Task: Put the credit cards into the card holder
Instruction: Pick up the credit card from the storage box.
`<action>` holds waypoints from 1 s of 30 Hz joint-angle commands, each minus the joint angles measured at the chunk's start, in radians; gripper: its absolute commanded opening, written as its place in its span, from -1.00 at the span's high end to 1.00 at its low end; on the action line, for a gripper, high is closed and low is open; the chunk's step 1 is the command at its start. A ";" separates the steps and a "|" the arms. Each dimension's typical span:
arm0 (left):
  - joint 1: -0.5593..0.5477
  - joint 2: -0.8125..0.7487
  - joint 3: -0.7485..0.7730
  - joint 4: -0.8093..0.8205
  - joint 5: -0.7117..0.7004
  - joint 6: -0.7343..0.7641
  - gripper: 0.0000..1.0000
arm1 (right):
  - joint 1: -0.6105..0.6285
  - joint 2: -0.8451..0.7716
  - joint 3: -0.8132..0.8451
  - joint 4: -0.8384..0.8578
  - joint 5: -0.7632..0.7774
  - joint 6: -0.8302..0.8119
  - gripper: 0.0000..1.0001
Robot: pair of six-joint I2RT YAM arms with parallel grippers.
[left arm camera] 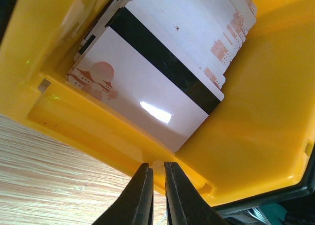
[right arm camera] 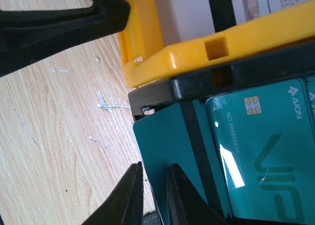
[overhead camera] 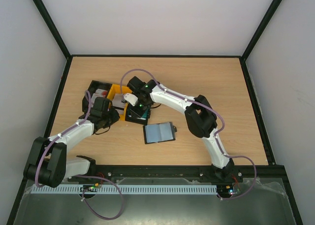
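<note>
1. So far, found no card tucked into the card holder (overhead camera: 159, 132); saw it lying open and flat on the counter (overhead camera: 211, 82), apart from the bins.
2. Judged the job barely started, with all the credit cards (left arm camera: 147, 92) left to move.
3. Saw white ones stacked in the yellow bin (left arm camera: 266, 136) and teal ones in the black bin (right arm camera: 275, 62) just beside it.
4. Found the left jaws pressed almost together on the yellow bin's rim, seemingly holding it in place.
5. Found the right jaws still parted around the edge of one teal card (right arm camera: 165, 151) inside the black bin, not yet pinching it.
6. Spotted the card holder well apart from both jaws, nearer the counter's front edge.
</note>
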 commanded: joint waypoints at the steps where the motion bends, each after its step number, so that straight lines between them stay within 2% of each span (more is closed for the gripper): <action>1: -0.001 -0.001 -0.018 -0.008 -0.007 0.008 0.78 | 0.005 -0.040 -0.004 -0.014 -0.008 0.012 0.78; 6: -0.001 -0.001 -0.018 -0.009 -0.007 0.009 0.78 | 0.003 -0.036 -0.002 -0.006 -0.006 0.019 0.95; 12: -0.001 -0.001 -0.018 -0.009 -0.005 0.009 0.78 | 0.000 -0.051 0.002 0.013 0.021 0.038 0.96; 20: -0.001 -0.014 -0.018 -0.005 0.001 0.014 0.78 | -0.004 -0.089 0.000 0.046 0.131 0.073 0.96; 30: -0.004 -0.076 -0.027 0.036 0.044 0.022 0.74 | -0.007 -0.141 -0.002 0.068 0.164 0.104 0.96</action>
